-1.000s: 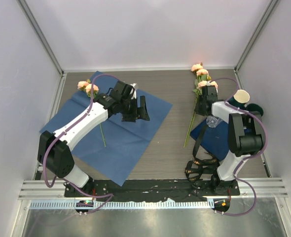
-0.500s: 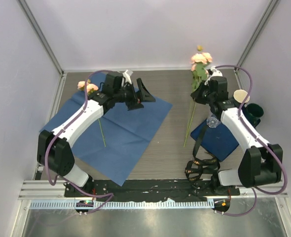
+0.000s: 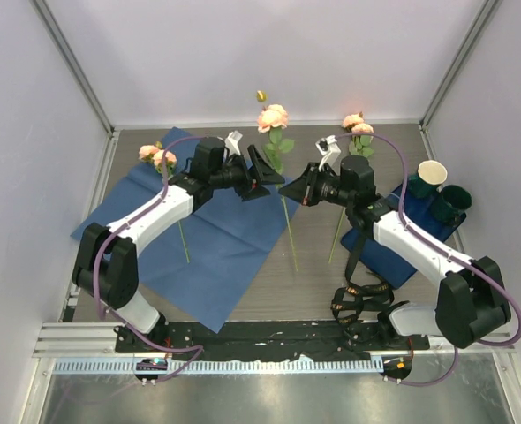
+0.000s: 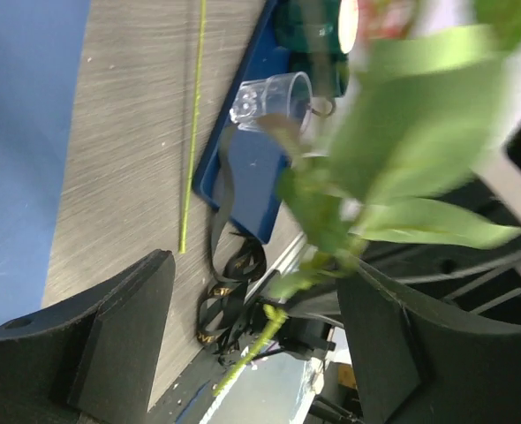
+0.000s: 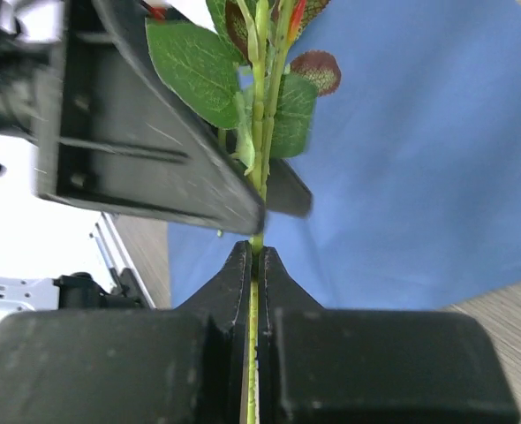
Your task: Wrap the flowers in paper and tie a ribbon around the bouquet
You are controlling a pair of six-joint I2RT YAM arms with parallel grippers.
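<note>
Top external view gives us one rose (image 3: 273,117) lifted clear of the table (image 3: 294,133). Its bloom is up against the back wall and its long stem slants down over bare wood between the paper (image 3: 225,247) and the mat (image 3: 393,256). Our right gripper (image 5: 253,256) is pressed together on that stem, pinching bare green just below the lowest leaves. Our left gripper (image 4: 256,274) stands spread, a finger on either side of the leafy part just beyond the right's tips, on the bloom side. As far as we can tell, it touches neither stem nor leaf. Other roses (image 3: 157,156) lie on the paper's far left corner, and a further bunch (image 3: 359,128) lies near the back on the right. We judge the rose to be light but top-heavy: the stem is thin and springy, likely to swing or twist in so narrow a pinch, and the leaves and petals are soft and would crush. The best hold looks to be bare stem, close under the leaves, where the bloom's weight has little leverage. If the left closes where it is, it would catch leaves, so a spot slightly nearer our right's pinch seems safer.
</note>
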